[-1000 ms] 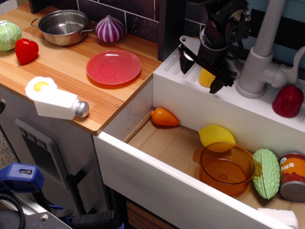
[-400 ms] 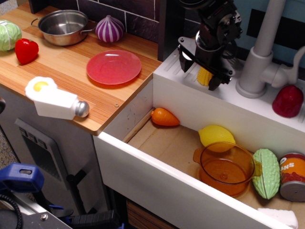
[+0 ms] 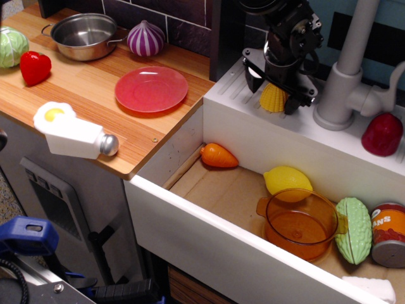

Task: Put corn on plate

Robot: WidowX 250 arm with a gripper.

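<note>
The corn [image 3: 273, 99], a stubby yellow piece with bumpy kernels, stands on the white ledge behind the sink, left of the grey faucet. My black gripper [image 3: 273, 87] comes down over it, one finger on each side. The fingers look close against the corn, but I cannot tell whether they grip it. The pink-red plate [image 3: 151, 88] lies flat on the wooden counter, well to the left of the gripper, with nothing on it.
A steel pot [image 3: 84, 35], purple onion [image 3: 145, 38], red pepper [image 3: 34, 67], cabbage [image 3: 11, 47] and an egg-topped white item [image 3: 73, 133] sit on the counter. The sink holds an orange carrot [image 3: 218, 156], lemon [image 3: 286, 180], orange pot [image 3: 301, 223], green gourd [image 3: 354, 229] and can [image 3: 387, 233]. A grey faucet [image 3: 345, 76] stands right of the gripper.
The gripper has moved left and down over the corn, and its fingers have drawn in from wide apart to close beside the corn. The corn now leans slightly differently.
</note>
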